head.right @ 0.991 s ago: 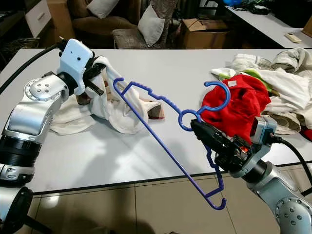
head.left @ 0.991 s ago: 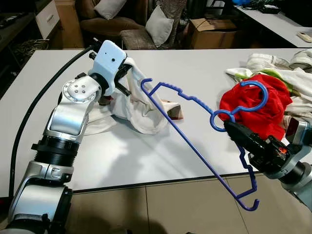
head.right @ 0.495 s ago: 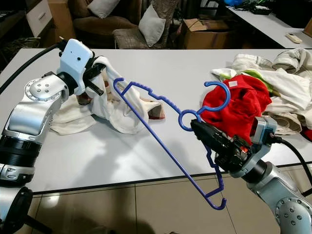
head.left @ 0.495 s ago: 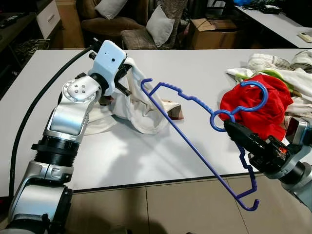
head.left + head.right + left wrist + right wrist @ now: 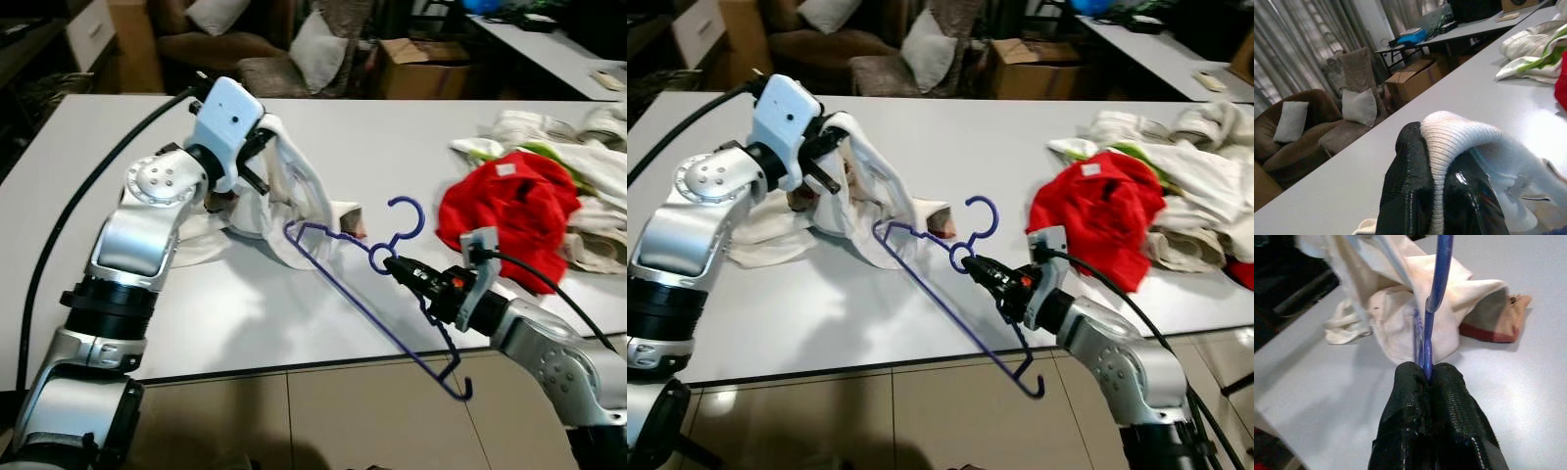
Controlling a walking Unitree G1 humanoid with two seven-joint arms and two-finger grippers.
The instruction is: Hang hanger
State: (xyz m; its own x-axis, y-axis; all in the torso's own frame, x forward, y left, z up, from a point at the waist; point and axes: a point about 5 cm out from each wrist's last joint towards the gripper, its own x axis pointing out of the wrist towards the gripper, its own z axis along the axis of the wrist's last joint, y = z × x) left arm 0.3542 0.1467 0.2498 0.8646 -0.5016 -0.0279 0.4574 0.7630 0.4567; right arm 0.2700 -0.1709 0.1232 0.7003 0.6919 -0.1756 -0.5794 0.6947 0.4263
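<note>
Hanger [image 5: 372,308] slants from garment [image 5: 284,201] toward table edge, hook up.

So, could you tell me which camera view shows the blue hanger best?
The left eye view: the whole hanger shows, hook to lower end, with the right gripper shut near its neck. The right eye view matches; the right wrist view shows a short stretch above the fingers.

both arms reach forward, left end effector [image 5: 257,157] and right end effector [image 5: 394,265] clamped.

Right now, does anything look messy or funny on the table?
Yes. Clothes lie in a heap on the table's right side, and the blue hanger in the right hand tilts off the front edge.
</note>
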